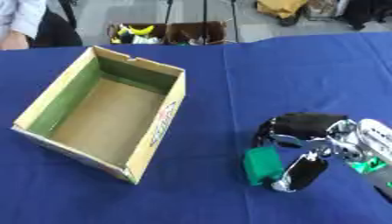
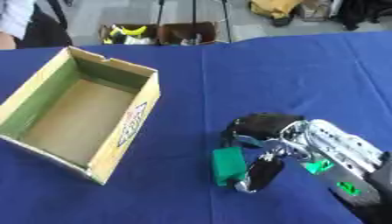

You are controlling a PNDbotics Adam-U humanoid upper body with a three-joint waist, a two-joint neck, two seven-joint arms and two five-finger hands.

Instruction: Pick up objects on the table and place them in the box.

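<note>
Near the right edge, my right hand (image 2: 264, 146) is open around the green block (image 2: 228, 166), which next needs gripping and carrying left to the box (image 1: 165, 117).

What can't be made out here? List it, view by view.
- Small green block: blurred in both views, so its label and make are unreadable.
- Right hand: its fingers cover the block's right side, hiding the contact.
- Open cardboard box: near wall hides the floor behind it.
- Left hand: in neither view.

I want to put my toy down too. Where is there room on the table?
Bare blue cloth lies right of the box and behind the robot hand. The box is empty too. It is crowded where that hand curls round the green block.
</note>
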